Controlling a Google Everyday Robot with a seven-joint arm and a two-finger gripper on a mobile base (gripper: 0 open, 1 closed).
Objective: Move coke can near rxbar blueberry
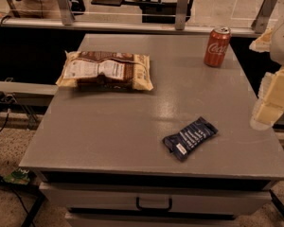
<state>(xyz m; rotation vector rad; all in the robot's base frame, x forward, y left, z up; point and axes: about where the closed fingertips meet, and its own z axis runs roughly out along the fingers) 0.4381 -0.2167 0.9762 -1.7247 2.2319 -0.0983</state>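
- The table is a grey, flat-topped unit. There is a drawer under its front edge with a dark handle.
- The can stands upright near the far right corner of the table, its silver top up and the white script facing this way.
- The bar lies flat on the right half of the table, closer to the front edge. It is turned at an angle, with its small white label at the near left end.
- The can and the bar are well apart, with bare tabletop between them. The can is farther back and a little to the right.
- The bag, brown and cream, lies flat on the far left part of the table, well away from both the can and the bar.
- The gripper shows as cream-coloured blocks at the right edge of the scene. It hangs over the table's right side, at a level between the can and the bar.
- It holds nothing and touches neither item. It is fully open.
- Beyond the table's far edge runs a rail with metal posts.
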